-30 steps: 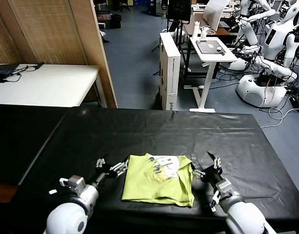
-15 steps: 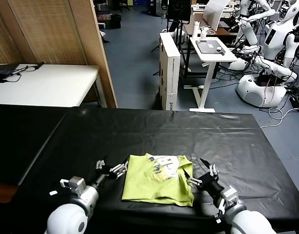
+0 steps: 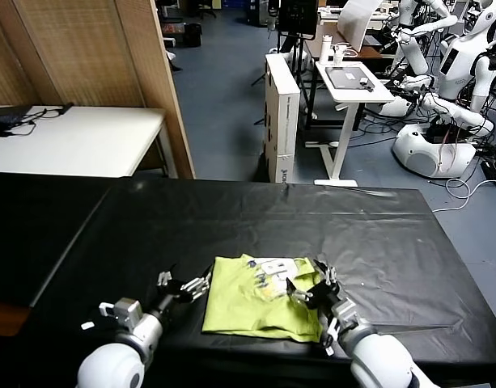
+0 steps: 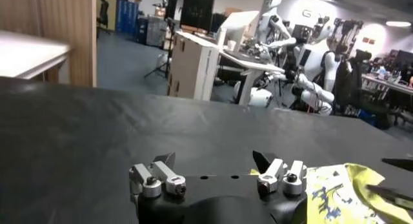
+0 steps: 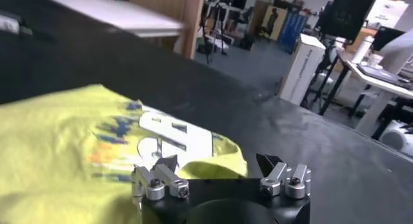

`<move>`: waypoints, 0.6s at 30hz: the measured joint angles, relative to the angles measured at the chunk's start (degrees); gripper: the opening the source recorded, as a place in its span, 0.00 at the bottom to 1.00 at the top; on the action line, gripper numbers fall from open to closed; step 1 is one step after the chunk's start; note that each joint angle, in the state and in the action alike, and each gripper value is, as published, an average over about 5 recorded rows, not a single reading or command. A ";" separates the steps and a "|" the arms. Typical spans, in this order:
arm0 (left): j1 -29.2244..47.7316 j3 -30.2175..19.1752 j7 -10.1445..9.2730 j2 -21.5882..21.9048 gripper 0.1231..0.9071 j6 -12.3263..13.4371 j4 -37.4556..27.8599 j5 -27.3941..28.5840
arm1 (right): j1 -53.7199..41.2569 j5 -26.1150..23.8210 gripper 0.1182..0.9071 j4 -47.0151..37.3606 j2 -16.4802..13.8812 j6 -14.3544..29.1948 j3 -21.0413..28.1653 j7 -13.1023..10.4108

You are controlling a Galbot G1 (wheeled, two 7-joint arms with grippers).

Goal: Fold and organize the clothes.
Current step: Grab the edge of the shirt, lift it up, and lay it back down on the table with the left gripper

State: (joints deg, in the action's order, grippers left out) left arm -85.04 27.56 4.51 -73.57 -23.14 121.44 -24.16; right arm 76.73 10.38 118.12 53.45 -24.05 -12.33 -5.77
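Observation:
The lime yellow-green T-shirt (image 3: 260,297) lies folded into a rough square on the black table (image 3: 231,218), its white print facing up on the far side. My left gripper (image 3: 185,286) is open and empty just off the shirt's left edge; the shirt's edge (image 4: 339,193) shows in the left wrist view beside that gripper (image 4: 213,161). My right gripper (image 3: 312,284) is open over the shirt's right edge. In the right wrist view the shirt (image 5: 71,148) lies to the left, under that gripper's left fingers, with bare black table under the right fingers.
A white table (image 3: 69,137) stands at the back left beside a wooden partition (image 3: 94,56). Past the table's far edge are a white box (image 3: 281,113), a small white desk (image 3: 353,85) and other robots (image 3: 442,105).
My right gripper has moved left from beside the shirt's right edge onto that edge. My left gripper has barely moved. The shirt lies as before.

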 joint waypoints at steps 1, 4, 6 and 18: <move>-0.01 0.05 0.01 -0.02 1.00 0.02 0.00 0.01 | 0.25 0.06 1.00 0.11 -0.26 -0.07 -0.52 -0.33; -0.04 0.24 0.07 0.00 1.00 0.09 0.00 0.02 | 1.09 -0.83 1.00 0.06 -0.71 -0.43 -2.29 -2.23; -0.06 0.44 0.14 0.07 1.00 0.16 0.00 -0.02 | 1.83 -1.55 1.00 -0.15 -0.63 -0.48 -3.73 -4.10; -1.57 2.36 2.00 0.50 1.00 3.56 -1.86 0.32 | 12.44 13.86 1.00 3.06 1.47 14.88 -15.83 -0.66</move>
State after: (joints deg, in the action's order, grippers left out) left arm -86.61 29.91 6.51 -73.06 -19.58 119.58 -23.84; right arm 89.17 24.24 121.18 54.93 -9.17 -28.16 -6.43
